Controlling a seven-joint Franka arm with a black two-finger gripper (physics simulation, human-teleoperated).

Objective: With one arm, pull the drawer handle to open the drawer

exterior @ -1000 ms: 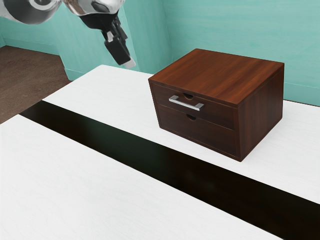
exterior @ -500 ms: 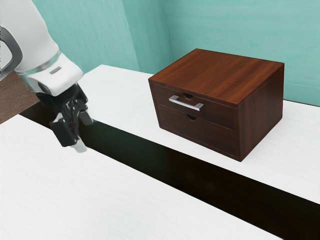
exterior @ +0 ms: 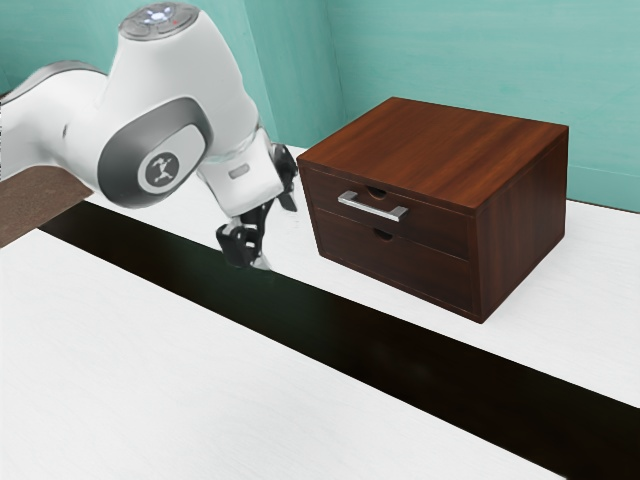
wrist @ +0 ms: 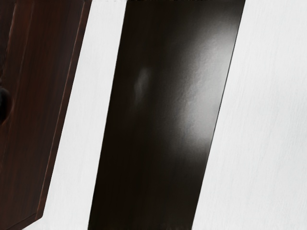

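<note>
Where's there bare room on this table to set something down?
Widest: the white tabletop in front of the black stripe, toward the camera. Also the white strip between stripe and cabinet front. Crowded off the cabinet's corner on the exterior view's left, where the gripper hangs.

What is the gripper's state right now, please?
Gripper: open or closed cannot be told from this angle; it hangs over the table, apart from the handle.
</note>
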